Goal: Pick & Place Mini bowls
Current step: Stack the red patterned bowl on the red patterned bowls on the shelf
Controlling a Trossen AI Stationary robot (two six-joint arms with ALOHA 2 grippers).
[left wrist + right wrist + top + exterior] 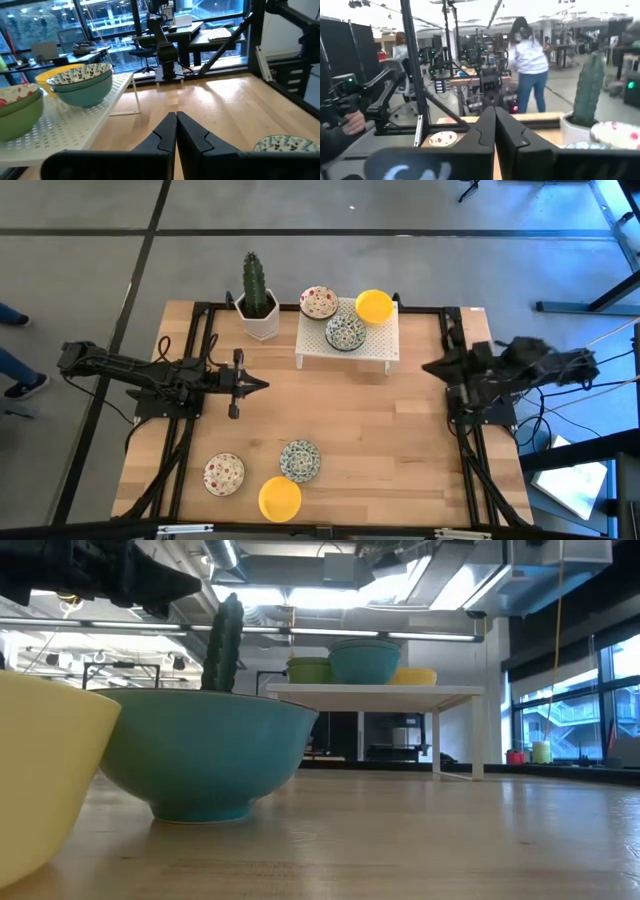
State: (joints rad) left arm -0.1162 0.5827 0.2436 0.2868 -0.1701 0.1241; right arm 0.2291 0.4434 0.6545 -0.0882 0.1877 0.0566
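Note:
Mini bowls sit on the white rack [348, 352] at the table's far side: two stacked red-speckled ones [319, 303], two stacked blue-green ones [345, 333] and a yellow one [374, 306]. Three more rest on the table near its front edge: red-speckled [224, 474], blue-green [300, 460] and yellow [280, 499]. My left gripper [262, 385] hovers shut at mid-left, pointing toward the table's right and holding nothing [176, 120]. My right gripper [428, 366] is drawn back at the right edge, shut and holding nothing [494, 112].
A cactus in a white hexagonal pot [258, 305] stands left of the rack. Bare wood [370, 420] lies between the two arms. A person [527, 65] stands in the room beyond the table, and a hand [347, 122] shows at the right wrist view's edge.

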